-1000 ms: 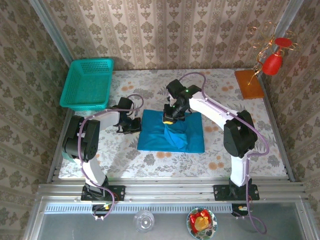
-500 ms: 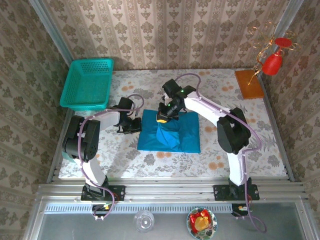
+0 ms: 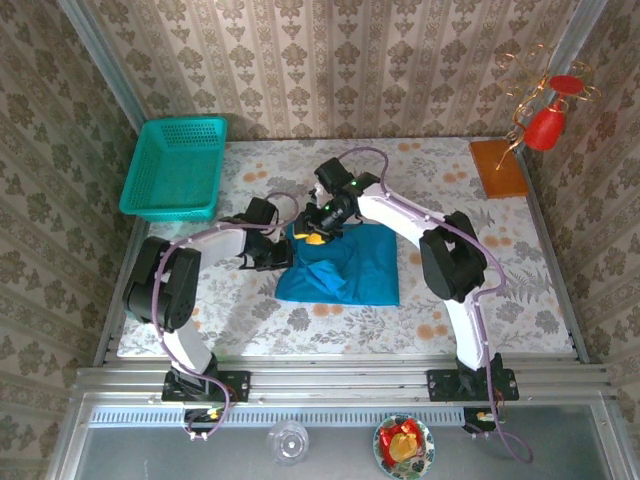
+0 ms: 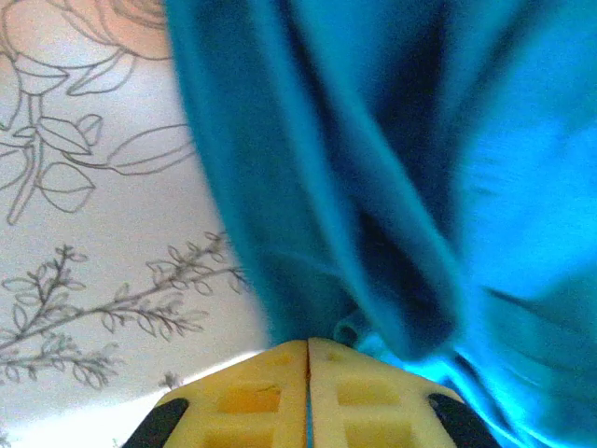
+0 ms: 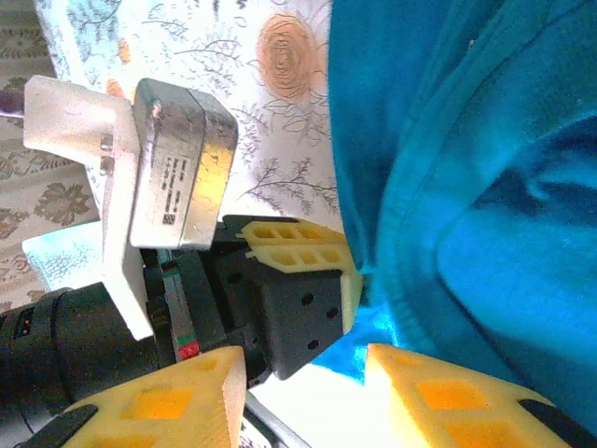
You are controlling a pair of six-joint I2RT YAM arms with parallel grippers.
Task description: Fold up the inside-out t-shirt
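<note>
T-shirt (image 3: 350, 270), teal-blue and plain, lies near the middle of the flower-patterned table (image 3: 450, 290). It forms a rough rectangle. Its right part is flat, and its far-left corner is rumpled and bunched where both arms meet it.

The left gripper (image 3: 280, 252) sits at the shirt's left edge. In the left wrist view its yellow fingers (image 4: 242, 411) are pressed flat together. Blue cloth hangs in folds straight off their tips and a thin line of blue shows between them, so it looks pinched onto the hem. The bare patterned cloth of the table lies to the left of that fold.

The right gripper (image 3: 313, 236) hovers over the far-left corner of the shirt, just beside the left one. In the right wrist view its two yellow fingers (image 5: 448, 401) stand well apart, with nothing caught between them. Below the gap are the stitched hem of the shirt and the black body of the other gripper, whose tips touch that hem.

A teal-green mesh basket (image 3: 175, 165) stands on the far left of the table, well apart from the shirt. A flat orange-brown board (image 3: 497, 167) lies at the far right corner.
</note>
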